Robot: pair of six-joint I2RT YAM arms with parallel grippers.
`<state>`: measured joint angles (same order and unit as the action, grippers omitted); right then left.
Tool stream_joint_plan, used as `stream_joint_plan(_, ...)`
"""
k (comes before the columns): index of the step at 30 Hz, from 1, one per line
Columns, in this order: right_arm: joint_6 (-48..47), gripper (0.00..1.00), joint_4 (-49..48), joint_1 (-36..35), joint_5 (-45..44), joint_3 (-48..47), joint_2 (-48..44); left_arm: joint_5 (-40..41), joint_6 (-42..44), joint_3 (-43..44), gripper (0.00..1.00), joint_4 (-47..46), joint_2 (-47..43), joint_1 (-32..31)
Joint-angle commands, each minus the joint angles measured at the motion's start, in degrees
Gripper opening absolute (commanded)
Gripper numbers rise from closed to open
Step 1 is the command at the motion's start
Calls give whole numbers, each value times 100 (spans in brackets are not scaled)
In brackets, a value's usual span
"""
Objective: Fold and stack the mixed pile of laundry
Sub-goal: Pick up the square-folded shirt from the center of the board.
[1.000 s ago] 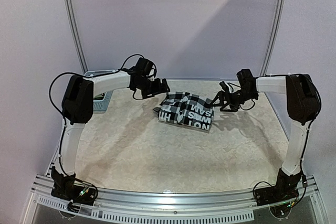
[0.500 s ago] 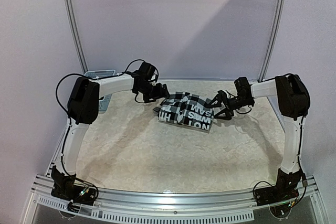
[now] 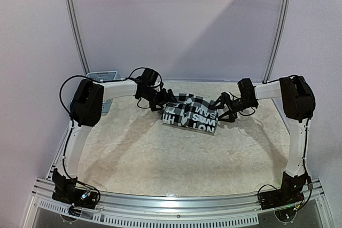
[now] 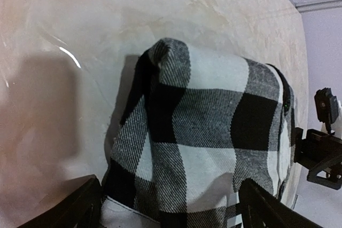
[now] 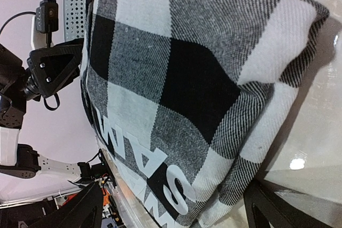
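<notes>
The black-and-white checked shirt [image 3: 191, 113] lies folded into a thick rectangle at the far middle of the table, with white letters along its near edge. My left gripper [image 3: 162, 103] is at its left end, jaws wide open. In the left wrist view the cloth [image 4: 203, 132] lies between the two fingers [image 4: 77, 206]. My right gripper [image 3: 220, 107] is at its right end, also open. In the right wrist view the folded edge [image 5: 192, 94] sits between the fingers [image 5: 275, 209]. The olive-green shirt is not in view.
The light blue lattice basket [image 3: 102, 74] stands at the far left corner, partly behind my left arm. The marbled table [image 3: 171, 158] ends at a metal rail along the near edge. A purple backdrop closes the far side.
My left gripper has moved right and down to the shirt's left end. My right gripper has dropped slightly and closed in on the right end. The shirt has not moved.
</notes>
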<state>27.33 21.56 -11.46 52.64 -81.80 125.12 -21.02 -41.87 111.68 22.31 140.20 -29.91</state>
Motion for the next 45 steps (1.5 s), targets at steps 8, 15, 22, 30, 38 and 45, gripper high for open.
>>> stream_joint_plan(8, -348, 80, 458, -129, -501, -46, 561, -1520, -1157, -903, 90, -1639, 162, 149)
stream_joint_plan(15, -803, 82, 1096, -125, -881, -220, 470, -425, -62, -967, 91, 9, -378, 361)
stream_joint_plan(22, -1489, 99, 1606, -5, -1909, -317, -627, 61, 408, -751, 93, 684, -406, 524)
stream_joint_plan(30, -1760, 84, 1076, -212, -1168, -345, -1315, -742, 258, -559, 92, 341, 10, 499)
stream_joint_plan(38, -1904, 69, 1124, -523, -682, -950, -275, -1718, -517, -971, 91, -778, 275, 436)
stream_joint_plan(45, -1936, 65, 1480, -565, -665, -1391, 630, -1824, -540, -708, 92, -549, 587, 369)
